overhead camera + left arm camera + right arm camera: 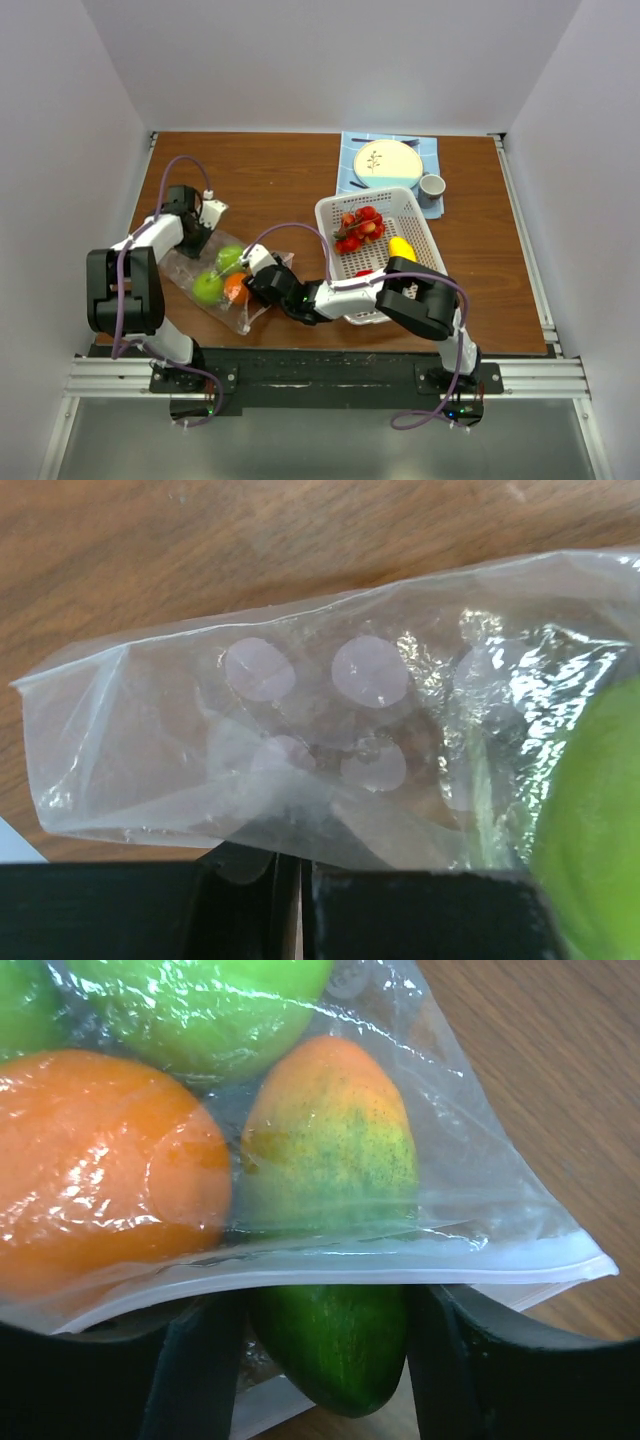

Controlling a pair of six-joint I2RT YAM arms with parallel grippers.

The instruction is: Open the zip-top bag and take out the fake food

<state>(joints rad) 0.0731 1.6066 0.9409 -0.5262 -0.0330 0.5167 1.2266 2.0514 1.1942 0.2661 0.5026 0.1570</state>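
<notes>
On the table's 8 o'clock side, the zip-top bag [185,268] lies with green and orange fake food [208,288] inside, its mouth turned toward the white basket [425,215] at 3 o'clock. We see the left gripper [197,228] pinched shut on the bag's film at its 11 o'clock corner. The right gripper [328,1320] straddles a green-and-orange fruit [320,1380] poking past the zip strip (whether the jaws press it yet, we cannot tell). The danger, we judge, is a bite that traps the strip with the fruit and drags the bag along. The glossy, tapered fruit could also squirt free, or the thin film slip from the left pinch.
</notes>
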